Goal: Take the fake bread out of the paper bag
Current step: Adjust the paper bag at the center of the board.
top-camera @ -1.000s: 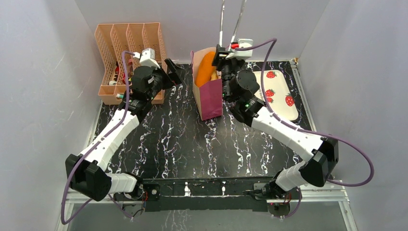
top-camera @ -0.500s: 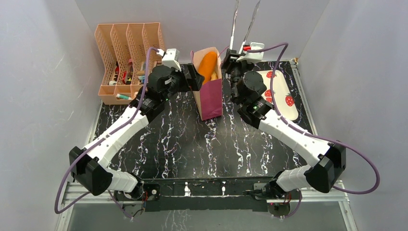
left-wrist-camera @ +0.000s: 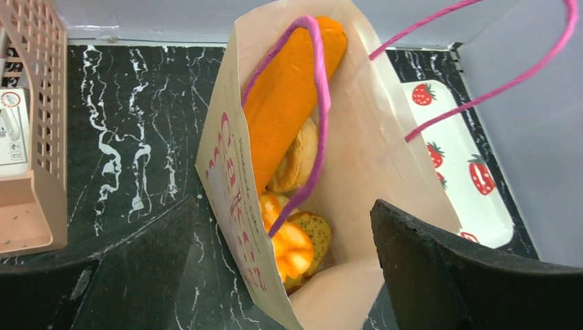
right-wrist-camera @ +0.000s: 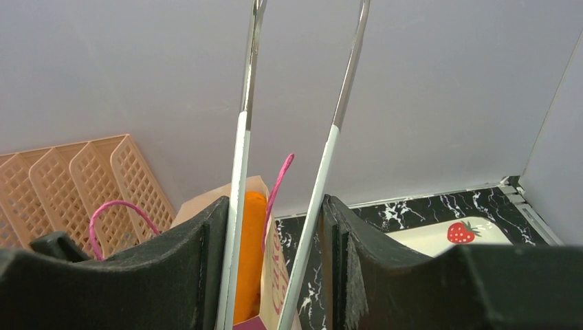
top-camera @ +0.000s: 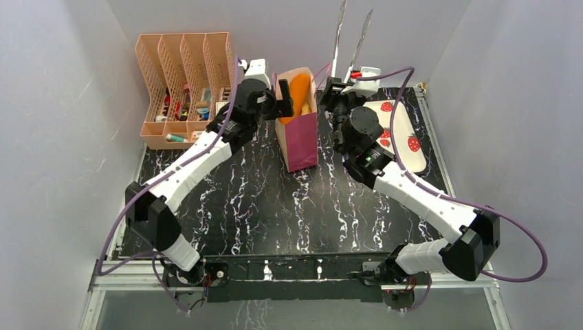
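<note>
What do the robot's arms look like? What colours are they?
The left arm and right arm are smooth white tubes joined by chunky black joints. A thin purple cable loops along each. Their fingers are flat, black and wedge-shaped.

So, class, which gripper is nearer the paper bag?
Left. The left gripper is open at the left rim of the paper bag; the right gripper, holding tongs, sits off its right side.
</note>
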`<action>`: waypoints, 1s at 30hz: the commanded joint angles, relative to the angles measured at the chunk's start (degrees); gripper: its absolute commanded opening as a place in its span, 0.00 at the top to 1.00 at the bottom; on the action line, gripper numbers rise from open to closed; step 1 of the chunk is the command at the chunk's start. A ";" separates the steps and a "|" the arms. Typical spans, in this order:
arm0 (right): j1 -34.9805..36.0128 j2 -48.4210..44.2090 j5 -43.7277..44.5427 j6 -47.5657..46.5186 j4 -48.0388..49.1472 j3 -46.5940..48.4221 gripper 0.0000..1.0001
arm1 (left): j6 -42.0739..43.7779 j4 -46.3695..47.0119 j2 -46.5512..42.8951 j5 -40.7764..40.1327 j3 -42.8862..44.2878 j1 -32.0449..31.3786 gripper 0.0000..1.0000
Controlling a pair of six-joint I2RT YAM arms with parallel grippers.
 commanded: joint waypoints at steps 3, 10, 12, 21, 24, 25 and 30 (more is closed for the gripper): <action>-0.34 -1.99 0.31 1.26 2.38 -1.36 0.61 | 1.05 -3.57 2.91 -6.34 5.75 -0.72 0.02; -0.31 -1.57 0.46 1.70 2.40 -2.59 0.61 | 2.59 -2.55 6.24 -10.76 7.13 -1.19 0.02; -0.31 -1.49 0.53 1.81 2.35 -2.95 0.61 | 3.04 -2.10 7.09 -12.36 7.46 -1.16 0.03; -0.31 -1.95 1.00 2.25 2.02 -4.46 0.61 | 6.58 3.13 8.59 -16.28 6.03 -1.23 0.20; -0.34 -2.13 1.08 2.44 1.69 -4.77 0.62 | 8.18 6.23 7.84 -16.82 3.94 -1.17 0.32; -0.36 -2.21 1.09 2.63 1.58 -4.86 0.62 | 8.76 7.09 7.76 -16.83 3.46 -1.23 0.36; -0.31 -2.87 1.18 3.89 0.32 -5.17 0.62 | 11.20 7.76 8.74 -14.55 3.43 -0.25 0.50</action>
